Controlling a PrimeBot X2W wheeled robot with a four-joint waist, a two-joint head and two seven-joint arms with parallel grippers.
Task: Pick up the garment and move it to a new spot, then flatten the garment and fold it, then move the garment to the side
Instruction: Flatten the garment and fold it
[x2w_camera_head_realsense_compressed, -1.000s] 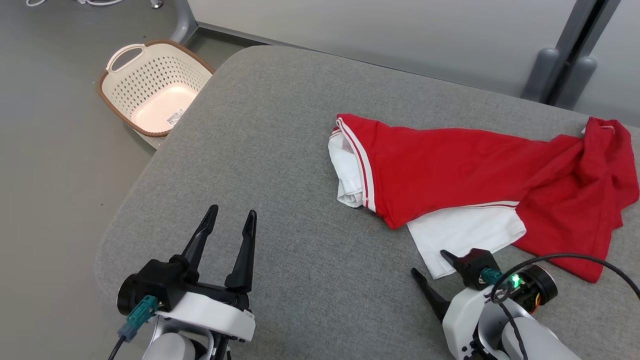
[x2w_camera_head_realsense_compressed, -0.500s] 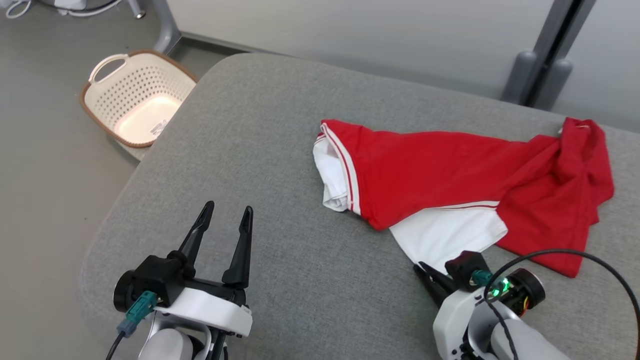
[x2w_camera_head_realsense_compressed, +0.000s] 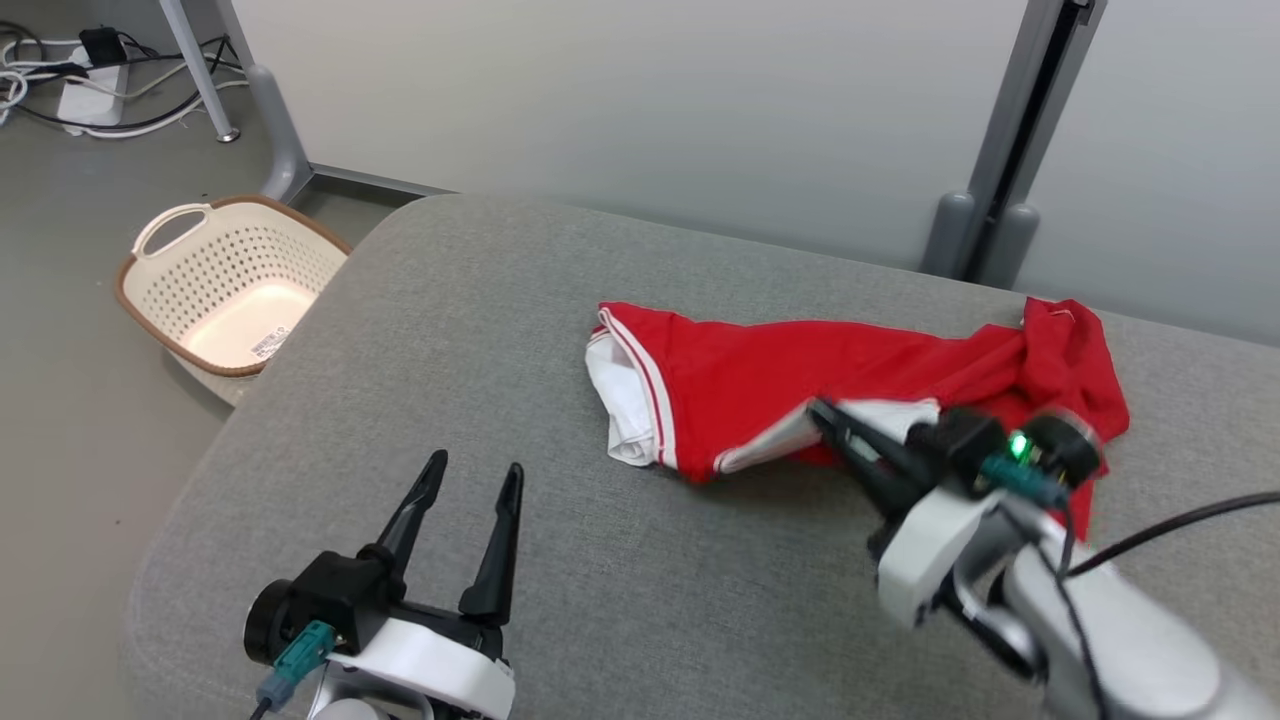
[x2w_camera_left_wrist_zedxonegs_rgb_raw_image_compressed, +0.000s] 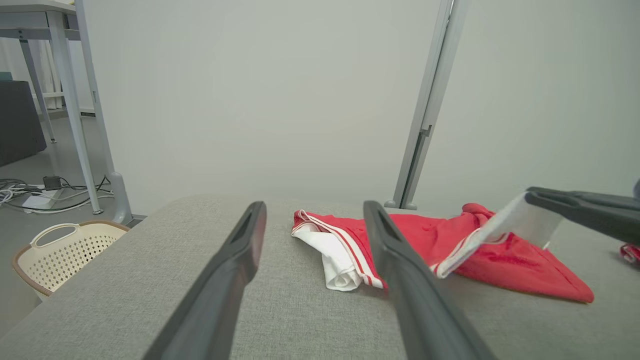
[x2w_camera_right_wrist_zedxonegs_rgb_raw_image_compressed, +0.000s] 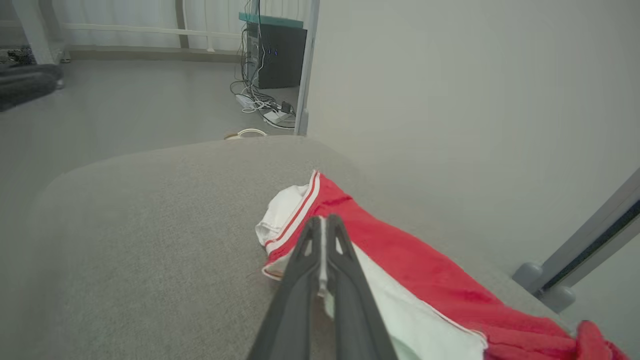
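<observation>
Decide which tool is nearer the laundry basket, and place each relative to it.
Left. The left tool, open, hangs right of the laundry basket and nearer the robot. The right tool is much farther right, shut on the red-and-white shirt.

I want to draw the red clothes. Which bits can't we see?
- Head view: the right claw and its arm cover part of the garment.
- Right wrist view: the bottom edge cuts the garment off.
- Head view: the table hides the right side of the basket.

Red-white garment (x2w_camera_head_realsense_compressed: 760, 380), rumpled, white corner raised
</observation>
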